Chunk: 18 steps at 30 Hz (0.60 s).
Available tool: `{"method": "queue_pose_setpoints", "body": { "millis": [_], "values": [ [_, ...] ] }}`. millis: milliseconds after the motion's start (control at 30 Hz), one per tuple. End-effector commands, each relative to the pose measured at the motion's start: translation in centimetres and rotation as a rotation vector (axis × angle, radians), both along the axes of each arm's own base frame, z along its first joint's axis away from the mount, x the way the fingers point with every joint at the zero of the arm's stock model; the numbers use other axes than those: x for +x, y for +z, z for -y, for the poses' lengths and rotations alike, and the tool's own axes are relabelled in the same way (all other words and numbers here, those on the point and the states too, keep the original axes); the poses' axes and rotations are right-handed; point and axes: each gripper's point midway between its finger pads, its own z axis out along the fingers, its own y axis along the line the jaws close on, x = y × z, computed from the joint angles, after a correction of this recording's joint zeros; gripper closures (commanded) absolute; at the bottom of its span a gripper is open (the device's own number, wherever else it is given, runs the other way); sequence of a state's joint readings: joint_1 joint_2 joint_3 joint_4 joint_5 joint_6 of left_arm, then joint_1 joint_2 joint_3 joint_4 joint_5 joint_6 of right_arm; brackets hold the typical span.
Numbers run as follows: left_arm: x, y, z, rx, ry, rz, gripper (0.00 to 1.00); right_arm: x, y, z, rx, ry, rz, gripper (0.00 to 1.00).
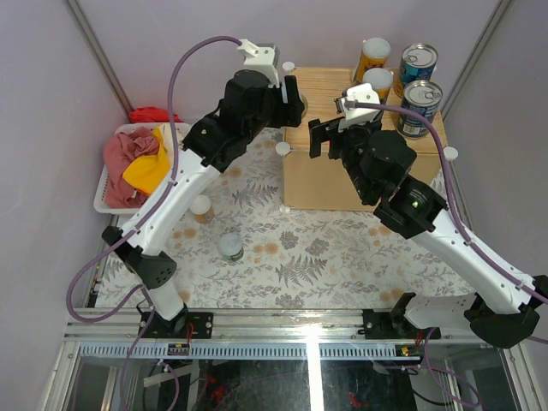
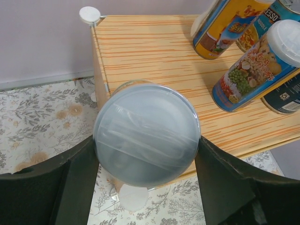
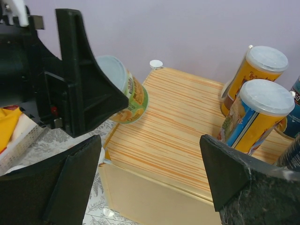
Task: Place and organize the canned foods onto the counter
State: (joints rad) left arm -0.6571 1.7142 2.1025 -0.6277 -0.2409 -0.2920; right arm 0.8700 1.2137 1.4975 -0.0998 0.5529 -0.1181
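The counter (image 1: 325, 86), a light wood-grain box with white knobs at its corners, stands at the far side of the table, and its right half already carries a tidy group: two tall white-lidded jars (image 1: 374, 56) with two blue tins (image 1: 418, 64) just beside them, all upright and close together. That seems meant to keep the left half free for what is to come. The left arm reaches over that free half, and the left gripper (image 2: 147, 159) is clamped on a pale-lidded can (image 2: 146, 133). It holds the can by its sides at the counter's near left edge, with the lid turned toward the wrist camera. In the right wrist view the can leans, its green-labelled base close to the wood, and whether it touches cannot be told. Gripping by the sides probably leaves the base clear for setting down, so this looks like the placing step and the can needs to come upright first. The right gripper (image 3: 152, 176) hovers over the counter's front with its jaws wide apart and nothing between them, near the jars but not touching them, perhaps waiting its turn. Pale lilac walls (image 1: 171, 34) close the space on three sides. The table (image 1: 325, 248) is covered in a fern-and-flower print. A white basket (image 1: 101, 193) at its left holds red and yellow cloths (image 1: 128, 158). Two more cans remain on the print near the left arm: a white-lidded jar (image 1: 202, 208) and a pale-topped can (image 1: 230, 247), a little apart from each other.
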Motion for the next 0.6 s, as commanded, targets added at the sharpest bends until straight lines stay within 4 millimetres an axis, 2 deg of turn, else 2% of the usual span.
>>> {"method": "queue_pose_setpoints", "body": {
  "millis": [0,233,567],
  "values": [
    [0.6,6.1,1.0,-0.078,0.003,0.188,1.0,0.0,1.5,0.7,0.026,-0.036,0.061,0.07],
    [1.8,5.2,2.4,-0.065,0.006,0.193,1.0,1.0,0.2,0.4,0.008,-0.064,0.062,0.06],
    [4.0,3.8,4.1,-0.047,0.006,0.195,1.0,2.5,-1.3,1.7,0.021,-0.093,0.034,0.05]
  ]
}}
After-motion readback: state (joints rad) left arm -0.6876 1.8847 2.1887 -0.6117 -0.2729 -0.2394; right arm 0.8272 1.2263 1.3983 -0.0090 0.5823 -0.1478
